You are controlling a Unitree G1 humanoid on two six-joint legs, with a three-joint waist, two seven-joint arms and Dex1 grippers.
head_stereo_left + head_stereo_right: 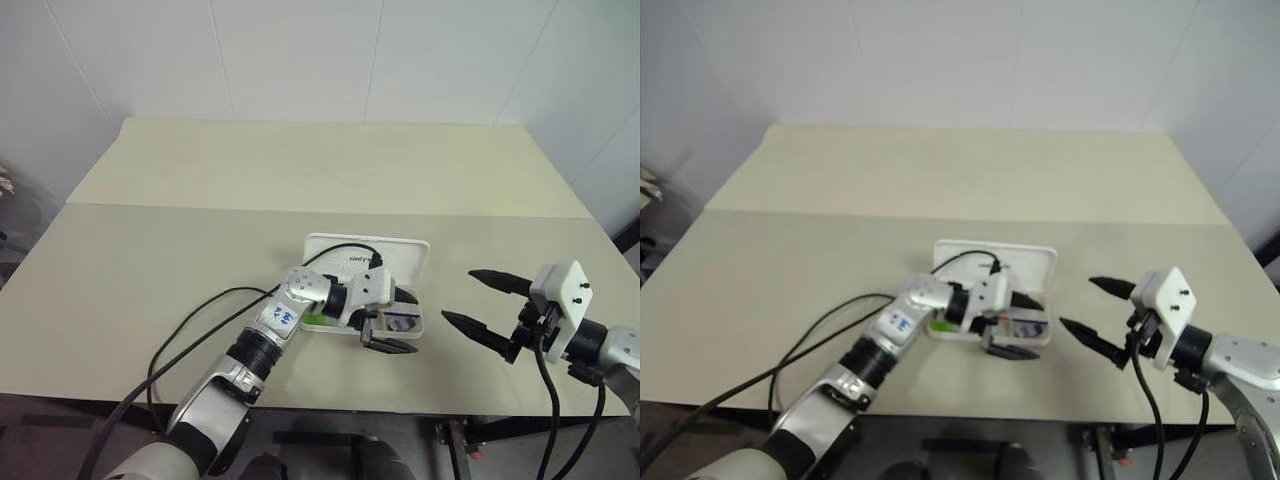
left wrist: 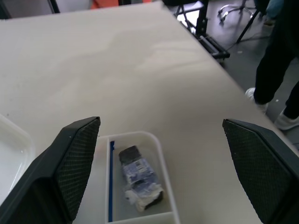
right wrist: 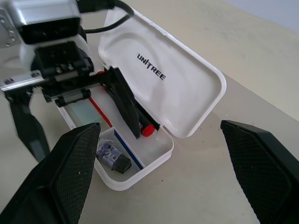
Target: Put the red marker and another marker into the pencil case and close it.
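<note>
The pencil case (image 1: 410,250) lies open near the table's front edge, its white lid (image 3: 168,88) flat behind the tray. The red marker's cap (image 3: 148,129) shows inside the tray near the hinge; a finger (image 3: 125,100) of my left gripper hides its barrel. The lime-green marker (image 1: 316,320) lies in the tray under my left wrist. My left gripper (image 1: 400,320) hovers just over the tray, open wide and holding nothing. To the right of the case, my right gripper (image 1: 460,295) is open and empty, pointing at it.
A small dark wrapped item (image 2: 138,179) sits in the tray's end compartment beside a blue stripe. A black cable (image 1: 200,320) trails along my left arm. The table's front edge (image 1: 400,408) is close. A person's legs (image 2: 280,70) stand beyond the table's front edge.
</note>
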